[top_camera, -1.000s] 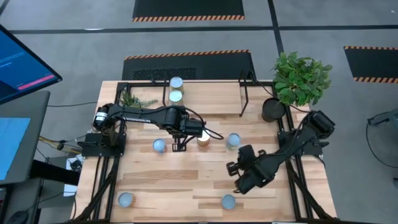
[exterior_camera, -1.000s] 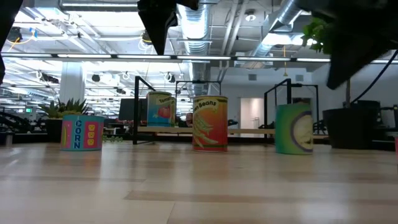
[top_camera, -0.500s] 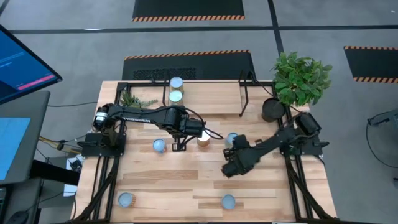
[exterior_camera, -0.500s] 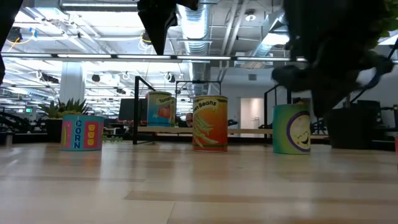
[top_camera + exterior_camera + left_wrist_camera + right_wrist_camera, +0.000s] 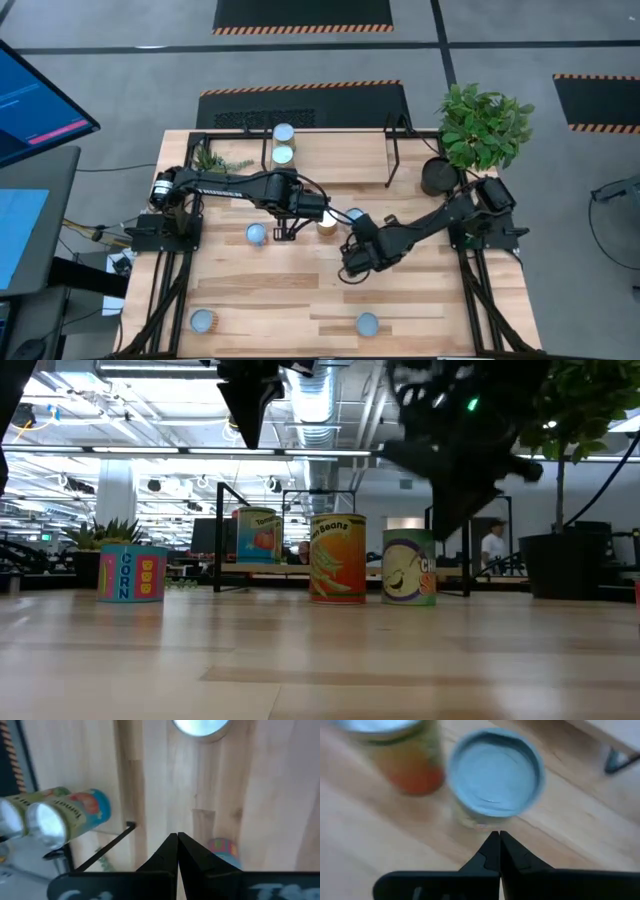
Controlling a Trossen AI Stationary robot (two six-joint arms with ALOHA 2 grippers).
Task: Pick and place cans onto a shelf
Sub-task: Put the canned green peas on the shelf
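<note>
cans [image 5: 353, 215] crowded mid-table [image 5: 300, 300]

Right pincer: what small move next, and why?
Probably open the right pincer first: its fingers meet shut, and the blue-topped can stands upright just ahead of the tips, close beside the orange can. Shut, it could only shove it. The left pincer waits, shut, near the orange can.

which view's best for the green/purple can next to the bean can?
Low view: the green and purple can stands upright with its label in full view, right of the orange bean can. Right wrist view shows only its pale-blue top, just beyond the right pincer. High view shows most of its top beside the right arm.
</note>
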